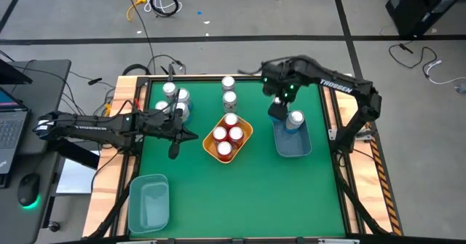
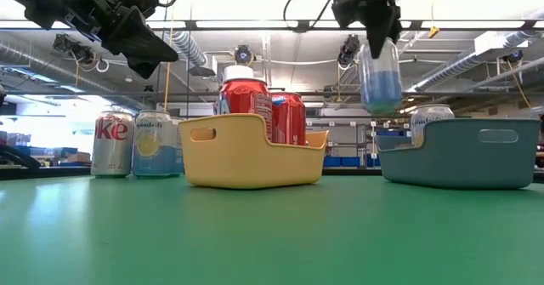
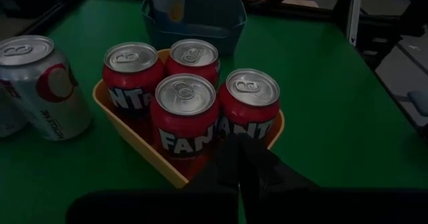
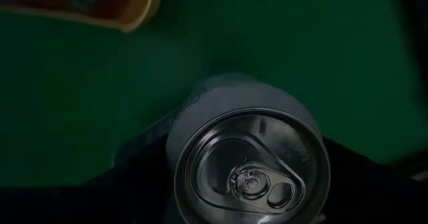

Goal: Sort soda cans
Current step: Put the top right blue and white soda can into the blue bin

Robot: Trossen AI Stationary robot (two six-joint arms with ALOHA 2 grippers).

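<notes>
Green cloth covers the counter (image 1: 240, 193). The right tool (image 2: 374, 30) holds a light blue can (image 2: 380, 76) in the air, above the far end of the blue-grey bin (image 1: 293, 143) on the right side; one can (image 2: 432, 115) already stands inside this bin. The yellow bin (image 2: 251, 153) in the middle contains four red cans (image 3: 184, 114). The left tool (image 3: 244, 160) is shut and holds nothing; it hangs just left of the yellow bin. Silver cans (image 1: 175, 98) stand in a group at the far left, two more (image 1: 229, 91) stand just behind the yellow bin. A second blue-grey bin (image 1: 149, 204) lies at the near left.
</notes>
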